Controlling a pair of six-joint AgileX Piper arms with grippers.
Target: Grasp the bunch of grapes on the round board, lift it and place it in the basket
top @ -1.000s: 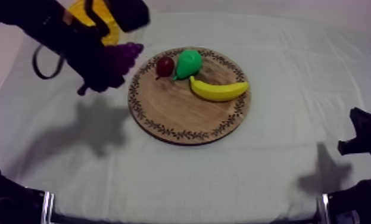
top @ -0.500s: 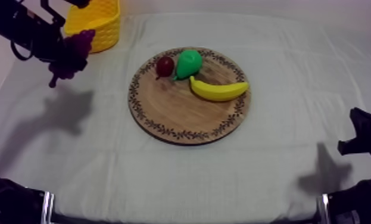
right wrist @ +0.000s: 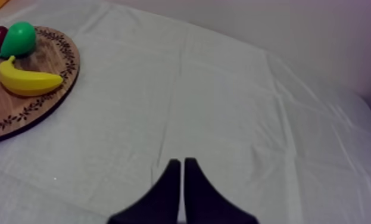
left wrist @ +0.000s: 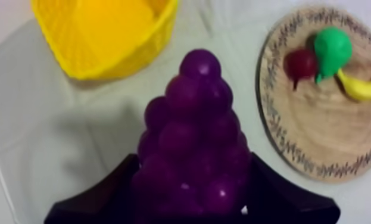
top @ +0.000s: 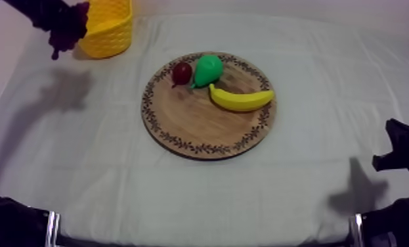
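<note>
Once carried clear of wooden board [top: 200,128] toward far-left corner, bunch of grapes [top: 69,27] hung clamped in left gripper [top: 60,20], just beside yellow basket [top: 109,33], not yet over it. Release pending. Right gripper [right wrist: 182,174]: fingers together, empty.

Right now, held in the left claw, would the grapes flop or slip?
Probably stiff: the bunch of grapes juts from the left claw without drooping. Its rounded, glossy beads may slip. Likely light: one pinch carries it.
</note>
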